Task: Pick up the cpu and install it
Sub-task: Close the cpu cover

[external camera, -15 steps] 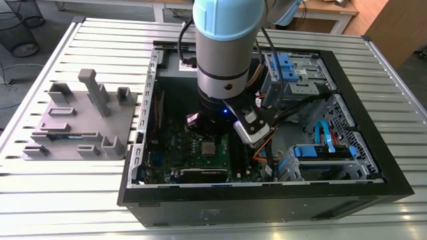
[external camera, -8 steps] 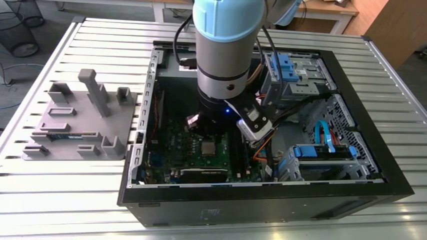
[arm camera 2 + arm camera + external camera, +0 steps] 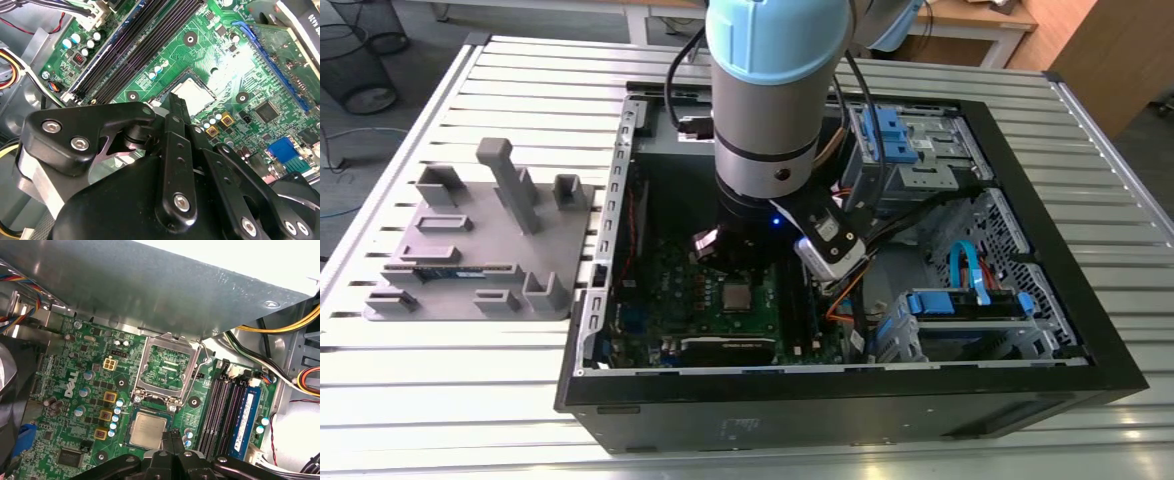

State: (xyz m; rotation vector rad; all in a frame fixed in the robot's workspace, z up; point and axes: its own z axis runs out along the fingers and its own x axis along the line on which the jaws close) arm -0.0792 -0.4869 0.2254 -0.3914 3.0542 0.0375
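Open PC case (image 3: 854,415) w/ green mobo (image 3: 70,365) sits on slatted table (image 3: 454,400), grey holder tray (image 3: 467,240) beside it.

- My arm (image 3: 767,120) is a thick silver-grey tube, with a pale blue cap (image 3: 774,40) at its twelve o'clock end in the exterior view.
- A thin black band (image 3: 767,150) rings the tube. Toward six o'clock the wrist turns black, and a small blue light (image 3: 777,213) glows there.
- A silvery-white camera module (image 3: 834,245) sits at four o'clock from that light.
- A black cable (image 3: 671,80) loops along the arm's nine o'clock side.
- In the second wrist view my tool (image 3: 175,102) is matte black, with flat rounded links (image 3: 90,135) pinned by silver screws (image 3: 181,201).
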